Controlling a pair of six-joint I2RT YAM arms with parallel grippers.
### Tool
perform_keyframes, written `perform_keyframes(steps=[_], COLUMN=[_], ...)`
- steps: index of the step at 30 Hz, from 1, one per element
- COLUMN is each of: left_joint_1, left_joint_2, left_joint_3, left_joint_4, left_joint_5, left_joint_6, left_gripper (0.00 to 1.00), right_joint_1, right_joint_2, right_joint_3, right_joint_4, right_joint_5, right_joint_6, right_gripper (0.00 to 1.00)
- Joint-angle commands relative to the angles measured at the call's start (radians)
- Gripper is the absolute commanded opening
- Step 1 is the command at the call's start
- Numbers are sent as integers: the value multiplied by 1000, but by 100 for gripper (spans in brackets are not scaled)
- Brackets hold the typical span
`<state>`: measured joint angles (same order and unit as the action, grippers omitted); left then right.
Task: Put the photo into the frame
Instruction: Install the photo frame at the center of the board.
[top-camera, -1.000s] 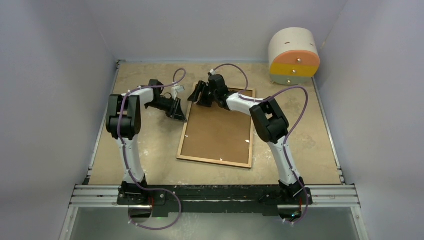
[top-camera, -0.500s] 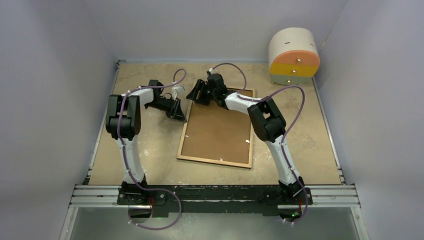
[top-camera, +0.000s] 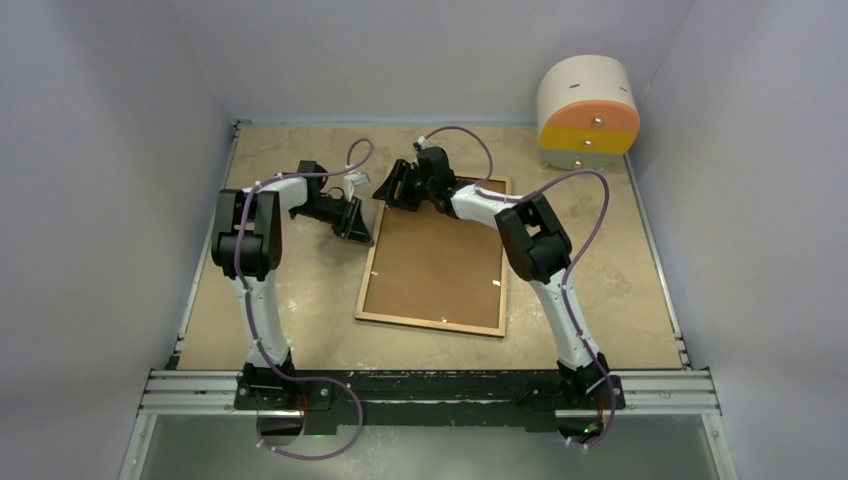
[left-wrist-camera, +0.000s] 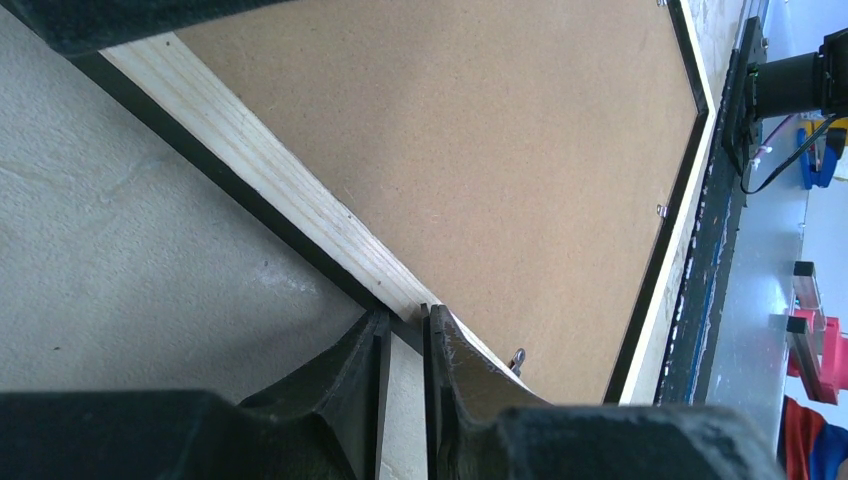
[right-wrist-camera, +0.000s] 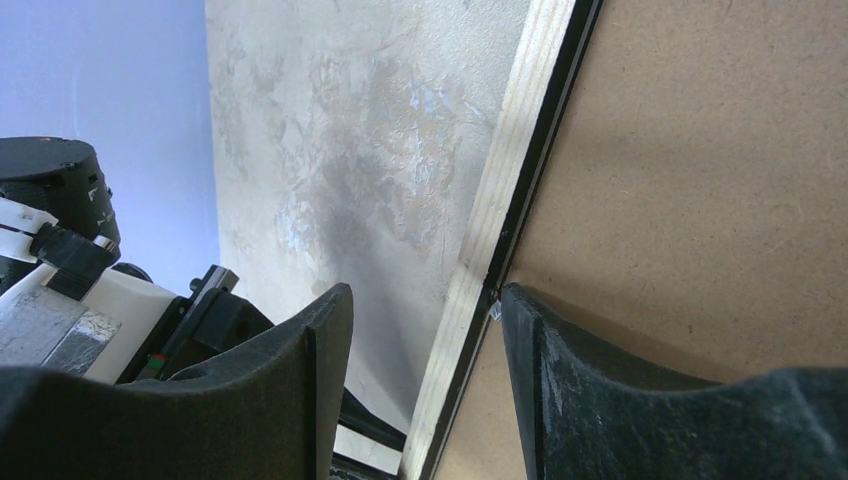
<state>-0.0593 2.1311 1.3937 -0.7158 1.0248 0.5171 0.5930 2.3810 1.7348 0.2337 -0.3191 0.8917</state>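
The frame (top-camera: 430, 322) lies back-up on the table, and the brown backing board (top-camera: 435, 255) fills it. The photo is not in view. My left gripper (top-camera: 358, 232) is at the frame's left edge about midway along it. In the left wrist view its fingers (left-wrist-camera: 405, 315) are almost together, with their tips against the light wood rail (left-wrist-camera: 270, 175). My right gripper (top-camera: 392, 190) is open at the far left corner. In the right wrist view it (right-wrist-camera: 425, 295) straddles the rail (right-wrist-camera: 500, 170), one finger over the table and the other on the board (right-wrist-camera: 700, 150).
A round cream drawer unit (top-camera: 588, 110) with orange, yellow and green drawers stands at the back right. Small metal clips (left-wrist-camera: 517, 356) sit along the frame's inner edge. Grey walls close in the table's left, back and right sides.
My right gripper has shifted slightly left and away, off the board's corner and across the frame's left rail. The left gripper and the frame have not moved.
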Motion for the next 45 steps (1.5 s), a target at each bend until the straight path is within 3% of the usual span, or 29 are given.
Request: perform_keyframes(steps=[1,14,27,45], left_joint_1=[-17,-13,-11,-11], left_joint_2=[-8,-18,-25,-26], left_joint_3=[-36,-27,-39,-38], left_joint_4=[-37,-69,-63,-62], left_joint_5=[-63,-63,-73,-77], left_joint_6=[63,87,95,94], left_gripper=[19,19,18,18], right_joint_1=[-1,-35,-186,-196], right_joint_2=[35,33,-147,-72], right_joint_3=[35,144,-48,-20], right_joint_4=[-13,-115,-132,-115], right_joint_5=[-61,-55,136,143], right_joint_6=[4,-59,-117,-84], right_gripper=[59,63,67,62])
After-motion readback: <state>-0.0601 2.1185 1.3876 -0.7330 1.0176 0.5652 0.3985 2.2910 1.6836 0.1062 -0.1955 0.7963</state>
